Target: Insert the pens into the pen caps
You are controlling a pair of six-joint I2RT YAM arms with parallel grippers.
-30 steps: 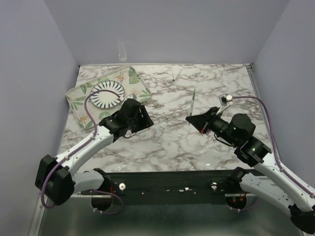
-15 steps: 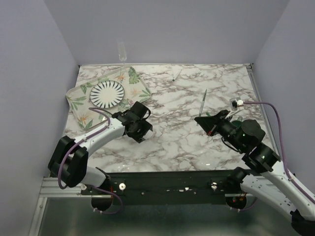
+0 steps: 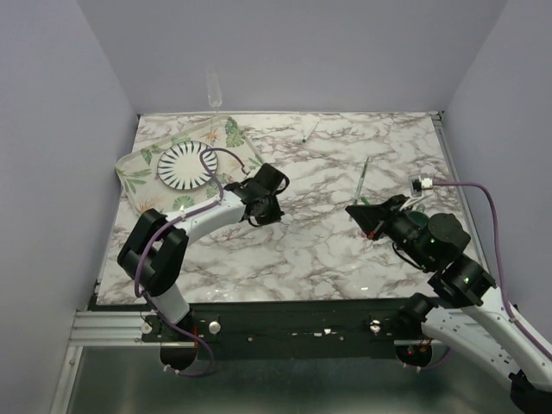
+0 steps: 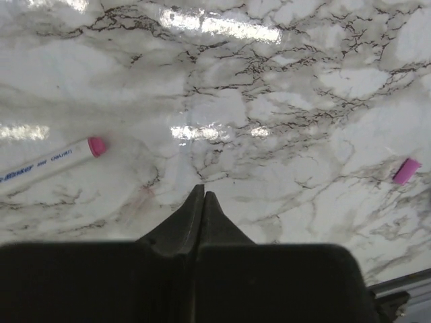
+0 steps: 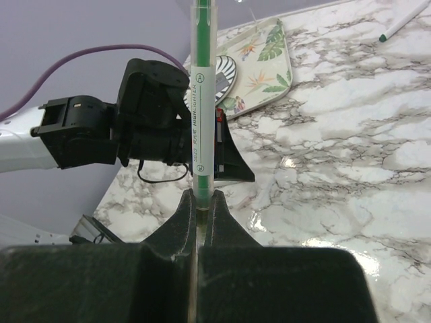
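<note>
The left gripper, fingers pressed together on nothing, sits nearest the pink-tipped pen lying crosswise to one side and the pink cap to the other (the right gripper pinches the green pen by its tail).

The plate is set on the tray at far left of the table, and a pen is laid at far centre.

The marble table bears a tray (far left), a pink-tipped pen, a pink cap and a green-tipped pen.
</note>
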